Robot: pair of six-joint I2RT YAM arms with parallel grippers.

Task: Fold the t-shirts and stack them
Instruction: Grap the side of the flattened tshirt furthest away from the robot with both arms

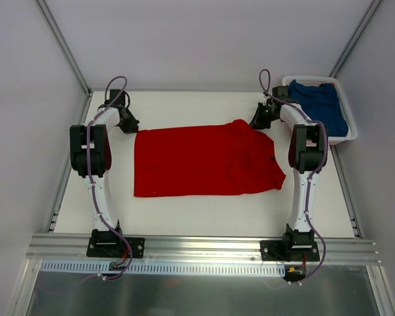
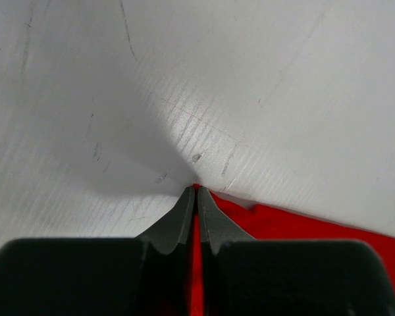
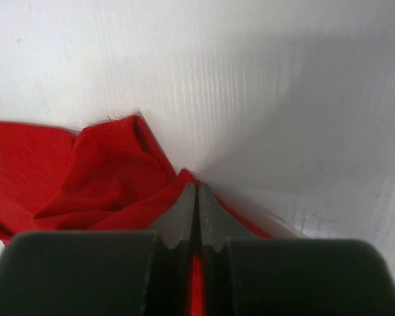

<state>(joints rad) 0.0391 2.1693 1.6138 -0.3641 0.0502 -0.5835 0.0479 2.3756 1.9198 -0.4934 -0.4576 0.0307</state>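
Top view: the red t-shirt (image 1: pixel 197 161) lies spread mid-table; the blue t-shirt (image 1: pixel 319 105) sits in the basket (image 1: pixel 351 135) at 2 o'clock. Left wrist: the left gripper (image 2: pixel 196 191) pinches the red t-shirt's 10 o'clock corner. Right wrist: the right gripper (image 3: pixel 197 186) pinches its 1 o'clock corner.

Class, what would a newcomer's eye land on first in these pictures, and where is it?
The bright red t-shirt spread across the white table grabs attention first. The left hand and right hand each pinch its far edge, one at either end. At the far right, a blue t-shirt lies in a white basket.
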